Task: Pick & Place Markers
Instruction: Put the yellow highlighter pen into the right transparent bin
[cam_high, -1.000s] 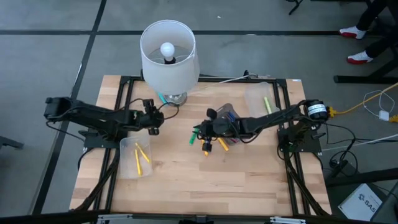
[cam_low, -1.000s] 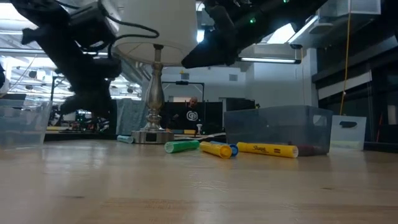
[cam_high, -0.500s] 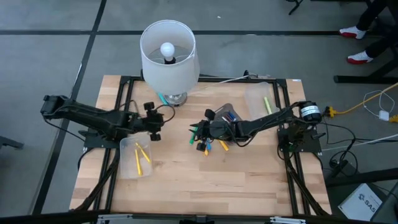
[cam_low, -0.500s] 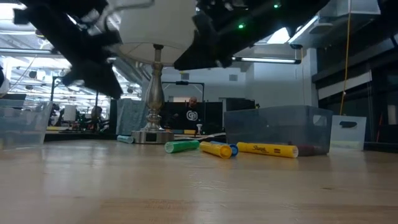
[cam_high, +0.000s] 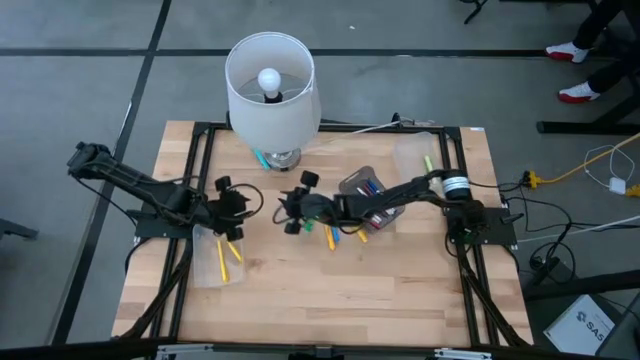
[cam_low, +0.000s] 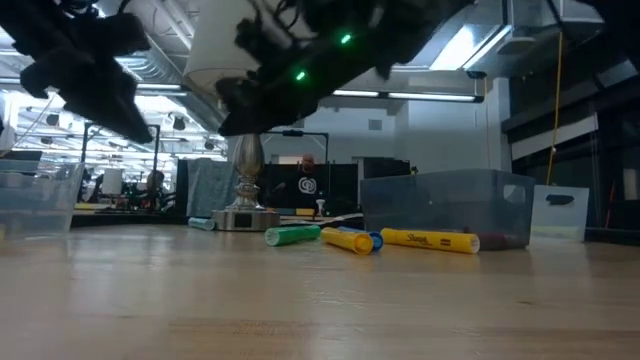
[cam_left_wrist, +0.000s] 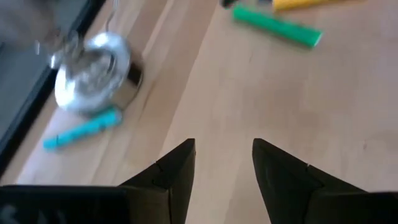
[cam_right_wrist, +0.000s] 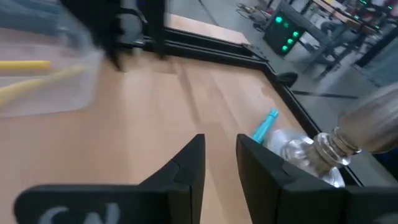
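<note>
Several markers lie on the wooden table: a green one (cam_high: 309, 222) and two yellow ones (cam_high: 331, 240) (cam_high: 357, 233) at the middle, and a teal one (cam_high: 259, 157) by the lamp base. Two more yellow markers (cam_high: 224, 252) lie in the clear bin (cam_high: 205, 268) at the left. My left gripper (cam_high: 238, 212) hangs open above that bin's far edge, with nothing between its fingers (cam_left_wrist: 224, 152). My right gripper (cam_high: 285, 208) reaches across the middle, left of the green marker and above the table. It is open by a narrow gap and holds nothing (cam_right_wrist: 221, 146).
A lamp with a white shade (cam_high: 270, 88) stands at the far middle on a metal base (cam_left_wrist: 92, 72). A dark grey bin (cam_high: 362, 190) holding blue and red markers sits under my right arm. Another clear bin (cam_high: 418, 160) stands at the far right.
My right gripper has swung toward the table's left, past the loose markers, and sunk a little. My left gripper has drawn back toward the table's left and near side over the left bin, rising and rolling. The markers have stayed where they were.
</note>
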